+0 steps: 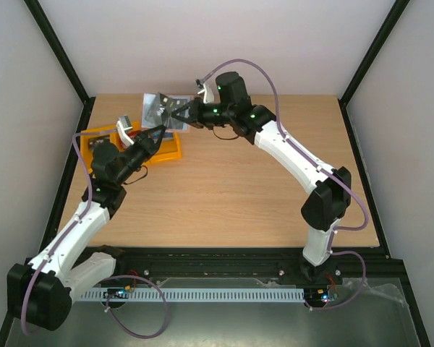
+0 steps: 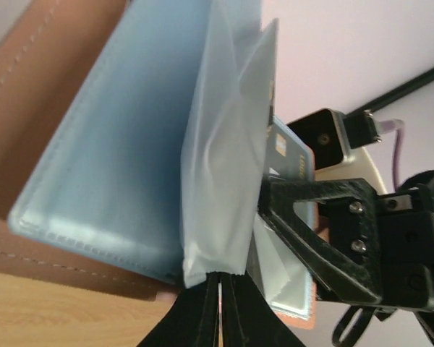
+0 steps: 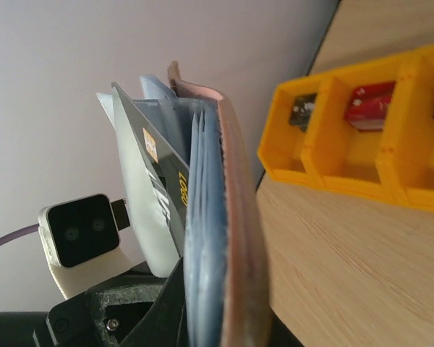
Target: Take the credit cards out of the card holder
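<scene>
The holder (image 1: pixel 159 108) is hanging in the air over the far left of the table (image 1: pixel 224 195), held roughly flat between the two arms, not resting on anything. The right gripper (image 1: pixel 178 113) is clamping it from the side, jaws narrow on the tan cover and the stack of pockets. The left gripper (image 2: pixel 218 278) is pinching shut on the lower edge of a clear sleeve (image 2: pixel 217 166) that is fanning out from the blue-grey face. A dark grey card (image 3: pixel 163 170) with a gold chip is poking part-way out of the pockets. Its long axis is running up and away from the right fingers, and its free corner is standing clear above the holder's rim. Seen from the left wrist, the card is lying beyond the sleeve, up and to the right of the left fingertips and just above the right gripper's finger. So the left jaws are gripping plastic, not the card. The next move is probably turning on that offset: the left gripper would be letting go of the sleeve, reaching past it to the exposed corner, and drawing the card out along its length while the right arm is bracing the holder. The left arm is also the nearer one to the yellow tray (image 3: pixel 333 173), where a dark, a red and a blue card are sitting in separate compartments.
</scene>
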You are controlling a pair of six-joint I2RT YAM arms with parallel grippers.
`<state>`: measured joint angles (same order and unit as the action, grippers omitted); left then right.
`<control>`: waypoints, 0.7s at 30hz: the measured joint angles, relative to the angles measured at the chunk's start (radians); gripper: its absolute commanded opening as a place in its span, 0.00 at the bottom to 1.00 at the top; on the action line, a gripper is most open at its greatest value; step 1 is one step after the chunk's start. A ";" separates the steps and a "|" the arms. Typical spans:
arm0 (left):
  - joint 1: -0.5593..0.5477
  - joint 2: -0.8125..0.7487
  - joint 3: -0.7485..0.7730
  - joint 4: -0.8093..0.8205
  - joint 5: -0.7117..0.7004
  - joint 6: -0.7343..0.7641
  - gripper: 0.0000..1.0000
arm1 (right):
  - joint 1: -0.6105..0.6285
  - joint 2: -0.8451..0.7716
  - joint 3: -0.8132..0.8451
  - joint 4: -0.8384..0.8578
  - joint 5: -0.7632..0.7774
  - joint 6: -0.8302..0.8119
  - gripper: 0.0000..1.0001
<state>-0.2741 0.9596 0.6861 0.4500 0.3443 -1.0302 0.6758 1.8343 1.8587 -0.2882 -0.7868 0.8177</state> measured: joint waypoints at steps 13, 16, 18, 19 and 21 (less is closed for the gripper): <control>0.011 -0.008 -0.068 -0.099 -0.099 -0.013 0.24 | 0.006 0.042 0.011 -0.154 0.017 0.028 0.02; 0.013 -0.020 -0.069 -0.111 -0.108 0.014 0.29 | 0.006 0.042 0.026 -0.160 0.021 0.027 0.02; 0.014 -0.029 -0.069 -0.119 -0.113 0.028 0.30 | 0.006 0.042 0.029 -0.163 0.020 0.027 0.02; 0.014 -0.033 -0.069 -0.122 -0.114 0.034 0.31 | 0.006 0.042 0.030 -0.164 0.020 0.027 0.02; 0.015 -0.036 -0.069 -0.123 -0.114 0.048 0.33 | 0.007 0.042 0.030 -0.167 0.019 0.027 0.02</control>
<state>-0.2588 0.9234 0.6174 0.3267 0.2302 -0.9821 0.6827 1.8759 1.8885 -0.4549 -0.7673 0.8452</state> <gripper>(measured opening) 0.306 0.057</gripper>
